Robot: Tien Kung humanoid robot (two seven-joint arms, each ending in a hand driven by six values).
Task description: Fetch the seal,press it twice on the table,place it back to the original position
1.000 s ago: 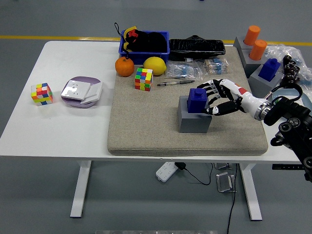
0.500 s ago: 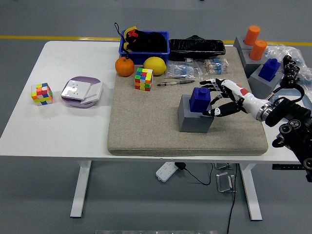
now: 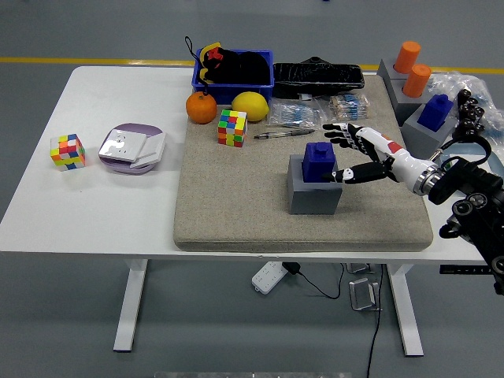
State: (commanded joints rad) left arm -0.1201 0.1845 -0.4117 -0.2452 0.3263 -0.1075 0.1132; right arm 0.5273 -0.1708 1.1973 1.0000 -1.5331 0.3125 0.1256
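A blue seal (image 3: 319,161) stands upright in its grey block holder (image 3: 313,197) on the beige mat (image 3: 236,205). My right hand (image 3: 343,152) is just to the seal's right, fingers (image 3: 340,129) spread above and thumb low near the block's top. It is open and holds nothing; there is a small gap between it and the seal. The left arm is out of view.
Behind lie a pen (image 3: 283,134), bagged items (image 3: 295,114), a colour cube (image 3: 232,127), an orange (image 3: 201,108), a lemon (image 3: 250,105) and a blue bin (image 3: 233,68). At right stand another blue seal (image 3: 435,112) and orange cylinders (image 3: 408,57). Far left: a cube (image 3: 68,151) and white devices on a purple plate (image 3: 132,147).
My right hand was wrapped around the seal a second ago. It has since let go, spread its fingers and drawn slightly right; the seal rests in the block.
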